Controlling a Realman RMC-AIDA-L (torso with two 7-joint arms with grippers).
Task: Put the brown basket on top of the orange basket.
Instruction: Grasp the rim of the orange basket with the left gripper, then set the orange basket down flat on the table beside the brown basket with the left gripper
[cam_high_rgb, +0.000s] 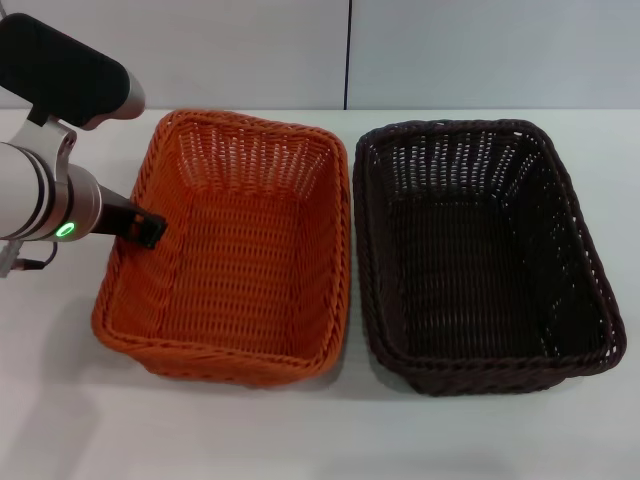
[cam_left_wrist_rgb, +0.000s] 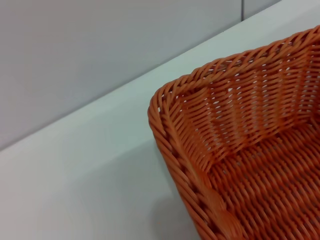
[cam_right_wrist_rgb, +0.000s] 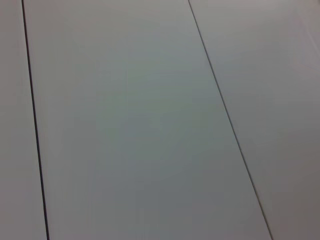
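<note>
Sitting side by side on the white table are two woven baskets, long rims just beside each other, whether touching I cannot tell. Orange basket lies at about 9 o'clock of the brown basket; brown one accordingly at 3 o'clock. Both upright, nothing inside either; bare wicker floors show through. No labels or writing readable on either basket. Left gripper sits at the orange basket's outer long rim, dark tip over the braid; finger spread: cannot tell. A green ring light glows on that wrist. Right gripper is out of sight; its wrist camera shows only pale panelled wall.
</note>
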